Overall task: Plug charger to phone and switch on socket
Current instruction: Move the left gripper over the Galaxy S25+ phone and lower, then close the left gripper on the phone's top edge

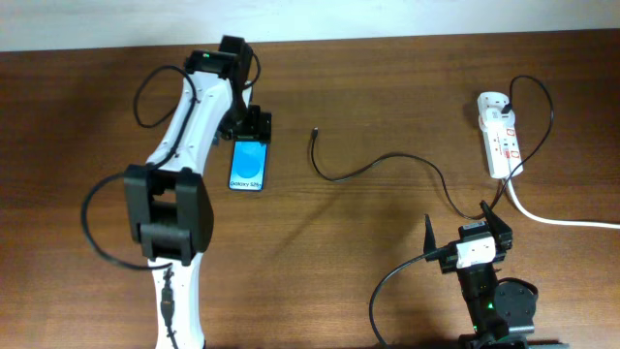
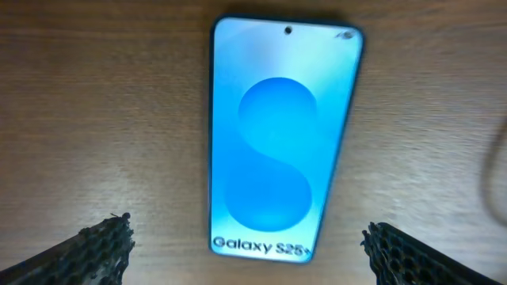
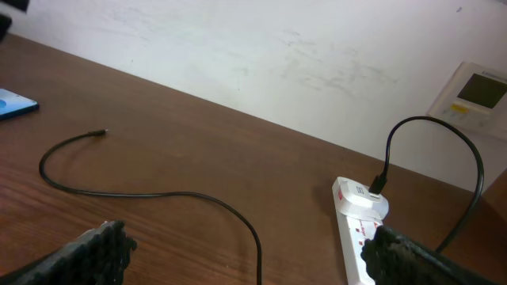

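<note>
The phone point(image 1: 249, 166) lies flat on the table with its blue "Galaxy S25" screen up. My left gripper point(image 1: 254, 129) hovers over its far end, open and empty; in the left wrist view the phone point(image 2: 277, 134) lies between and beyond the spread fingertips point(image 2: 249, 249). The charger cable point(image 1: 378, 167) runs across the table, its plug tip point(image 1: 314, 133) free to the right of the phone. The white socket strip point(image 1: 500, 131) lies at the far right. My right gripper point(image 1: 465, 221) is open and empty near the front, with the cable point(image 3: 158, 194) and socket point(image 3: 356, 226) ahead of it.
A thicker white cord point(image 1: 552, 217) leaves the socket strip toward the right edge. A black plug lead point(image 3: 432, 150) loops up from the strip's far end. A white wall point(image 3: 261, 55) with a thermostat panel point(image 3: 479, 91) stands behind the table.
</note>
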You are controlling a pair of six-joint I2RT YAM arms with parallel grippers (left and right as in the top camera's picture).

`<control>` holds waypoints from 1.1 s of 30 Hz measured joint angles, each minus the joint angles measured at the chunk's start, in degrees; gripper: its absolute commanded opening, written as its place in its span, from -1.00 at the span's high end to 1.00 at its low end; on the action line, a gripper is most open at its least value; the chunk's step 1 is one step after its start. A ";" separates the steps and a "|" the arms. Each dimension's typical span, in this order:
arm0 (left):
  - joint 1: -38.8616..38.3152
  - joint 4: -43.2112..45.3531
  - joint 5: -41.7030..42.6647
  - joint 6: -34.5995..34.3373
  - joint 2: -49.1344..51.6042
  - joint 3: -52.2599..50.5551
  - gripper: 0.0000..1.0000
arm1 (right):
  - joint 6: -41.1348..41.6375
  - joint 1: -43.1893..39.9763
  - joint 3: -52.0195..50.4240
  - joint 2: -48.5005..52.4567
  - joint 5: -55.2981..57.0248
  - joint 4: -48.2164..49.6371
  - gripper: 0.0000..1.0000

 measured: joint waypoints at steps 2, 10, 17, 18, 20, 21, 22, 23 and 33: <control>-0.26 0.04 -0.63 -0.11 1.66 -0.02 -0.99 | 0.00 0.00 0.00 0.00 0.02 0.00 -0.97; -1.57 0.07 -1.31 -0.90 4.22 -0.02 -0.99 | 0.00 0.02 0.00 0.00 0.02 0.00 -0.97; -2.67 1.57 -1.29 -1.49 6.40 -0.02 -0.99 | -0.04 0.00 0.00 0.00 0.02 0.00 -0.97; -2.67 1.73 -1.31 -1.70 6.40 -0.02 -0.99 | 0.00 0.00 0.00 0.00 0.00 0.00 -0.97; -2.67 2.29 -1.38 -2.47 6.40 -0.02 -0.99 | 0.00 0.00 0.00 0.00 0.00 0.00 -0.97; -2.67 2.62 -1.42 -2.71 6.40 -0.02 -0.98 | 0.00 0.00 0.00 0.00 0.02 0.00 -0.97; -2.67 3.06 -1.46 -2.97 6.40 -0.02 -0.99 | 0.00 0.00 0.00 0.00 0.00 0.00 -0.97; -2.67 3.28 -1.46 -3.10 6.40 -0.02 -0.99 | 0.00 0.00 0.00 0.00 0.00 0.00 -0.97; -2.64 3.89 -1.46 -3.85 7.87 -0.02 -0.99 | 0.02 0.02 0.00 0.00 0.02 0.00 -0.97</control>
